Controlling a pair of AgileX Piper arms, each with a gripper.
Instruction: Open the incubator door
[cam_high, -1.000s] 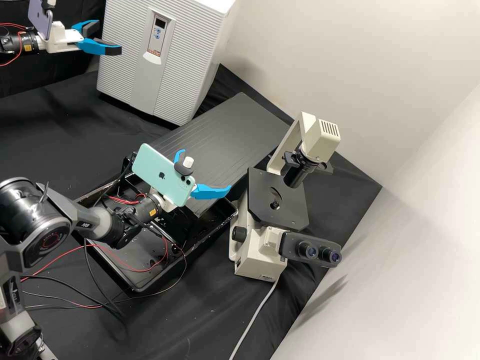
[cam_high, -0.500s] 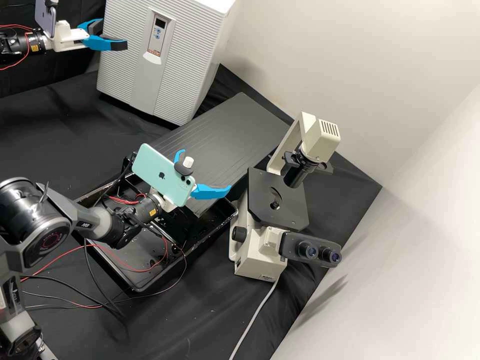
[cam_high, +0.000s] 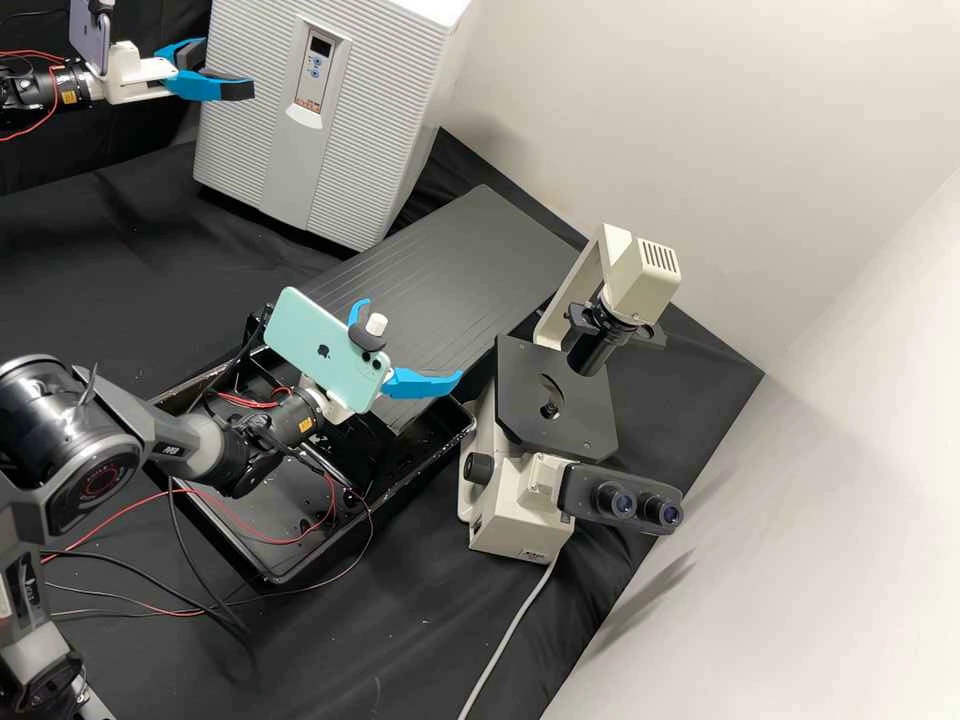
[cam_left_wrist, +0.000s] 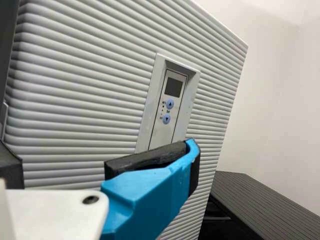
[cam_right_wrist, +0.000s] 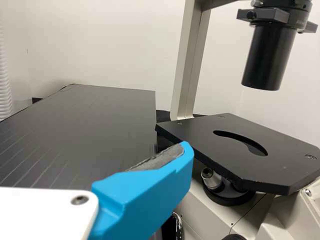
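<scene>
The white ribbed incubator (cam_high: 380, 130) stands upright at the back left of the high view, its door (cam_high: 240, 130) shut and its control panel (cam_high: 316, 75) facing out. At its upper left side is my left gripper (cam_high: 222, 72), fingers apart and empty. In the left wrist view the ribbed door (cam_left_wrist: 75, 100) lies beyond my left gripper (cam_left_wrist: 105, 157), one finger overlapping the area below the panel (cam_left_wrist: 169, 107); contact cannot be told. My right gripper (cam_high: 410, 342) is open and empty left of the microscope; in the right wrist view, one finger of the right gripper (cam_right_wrist: 95, 162) shows.
The cream microscope (cam_high: 520, 510) with its black stage (cam_high: 520, 400) stands right of my right gripper. A dark grooved board (cam_high: 480, 260) lies between incubator and microscope, its near end over a black tray (cam_high: 270, 575). Loose wires (cam_high: 200, 600) trail beside the arm.
My left gripper has shifted slightly to the right across the incubator's front, then stayed still over the last half second. The right arm has kept its place.
</scene>
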